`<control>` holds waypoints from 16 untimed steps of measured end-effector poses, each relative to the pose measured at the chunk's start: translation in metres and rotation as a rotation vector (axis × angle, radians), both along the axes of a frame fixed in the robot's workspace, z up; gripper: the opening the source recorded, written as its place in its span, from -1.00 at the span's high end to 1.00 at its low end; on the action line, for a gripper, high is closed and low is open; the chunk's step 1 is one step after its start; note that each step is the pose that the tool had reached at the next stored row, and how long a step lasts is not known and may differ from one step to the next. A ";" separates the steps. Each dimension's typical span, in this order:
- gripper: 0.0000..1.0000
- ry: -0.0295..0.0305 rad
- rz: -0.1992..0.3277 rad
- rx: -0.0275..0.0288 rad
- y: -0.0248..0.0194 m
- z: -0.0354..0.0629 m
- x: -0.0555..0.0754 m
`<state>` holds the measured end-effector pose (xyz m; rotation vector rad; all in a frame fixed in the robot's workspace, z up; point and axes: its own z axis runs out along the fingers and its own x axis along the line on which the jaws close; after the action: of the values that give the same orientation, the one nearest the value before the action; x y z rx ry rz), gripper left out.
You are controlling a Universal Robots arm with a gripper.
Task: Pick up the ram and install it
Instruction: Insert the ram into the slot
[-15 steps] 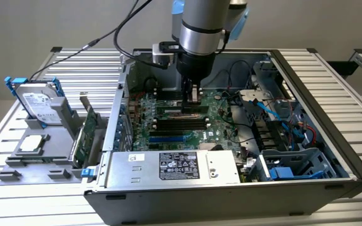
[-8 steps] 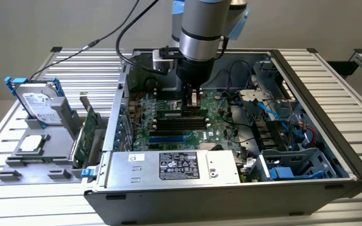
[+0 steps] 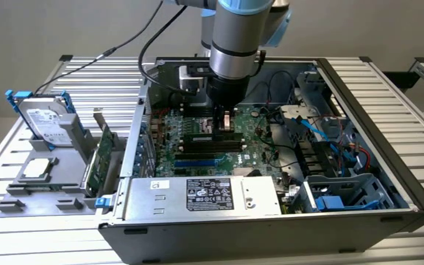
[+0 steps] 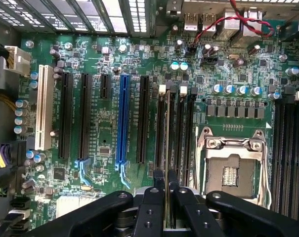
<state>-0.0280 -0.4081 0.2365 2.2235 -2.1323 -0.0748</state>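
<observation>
The ram (image 4: 167,133), on edge along the black memory slots (image 4: 180,138) beside the CPU socket (image 4: 232,170), could, I judge, jam or straddle neighbouring slots if it tilts or sits off-line, since the jaws pinch only its thin faces, its length running out from between them over the motherboard (image 4: 105,163).

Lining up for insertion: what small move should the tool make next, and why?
Probably ease straight down: the tool grips the ram edge-on, running parallel over the black memory slots beside the CPU socket. Whether it is seated isn't visible.
</observation>
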 end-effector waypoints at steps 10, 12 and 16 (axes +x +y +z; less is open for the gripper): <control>0.73 0.0001 0.000 -0.0020 -0.0001 -0.0107 0.000; 0.73 0.0004 0.000 -0.0018 0.0000 -0.0107 0.000; 0.73 0.0004 -0.004 -0.0018 -0.0001 -0.0106 0.002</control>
<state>-0.0264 -0.4081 0.2259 2.2185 -2.1353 -0.0735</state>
